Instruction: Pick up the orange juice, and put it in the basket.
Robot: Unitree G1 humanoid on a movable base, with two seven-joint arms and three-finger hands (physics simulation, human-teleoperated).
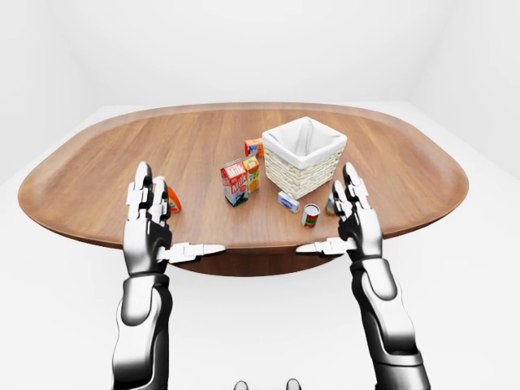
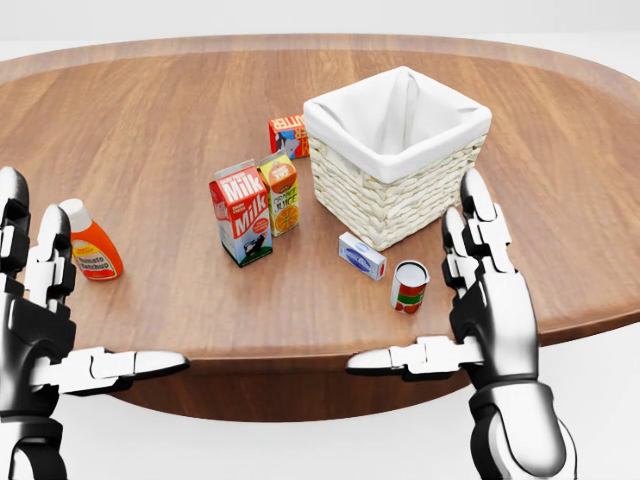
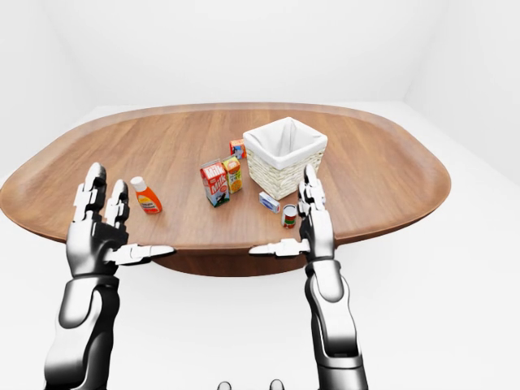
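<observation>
In the left-eye view both hands are splayed wide and empty over the table's (image 1: 97, 162) near edge, the left hand (image 1: 146, 231) at about 8 o'clock from the wicker basket (image 1: 305, 158), the right hand (image 1: 353, 223) at 5. Head view: the orange juice (image 2: 280, 194) stands upright just beside the milk carton (image 2: 240, 213), at 9 o'clock from the basket, with a ketchup bottle (image 2: 88, 240) near the left fingers. Right-eye view shows a small can (image 3: 289, 215) by the right hand.
</observation>
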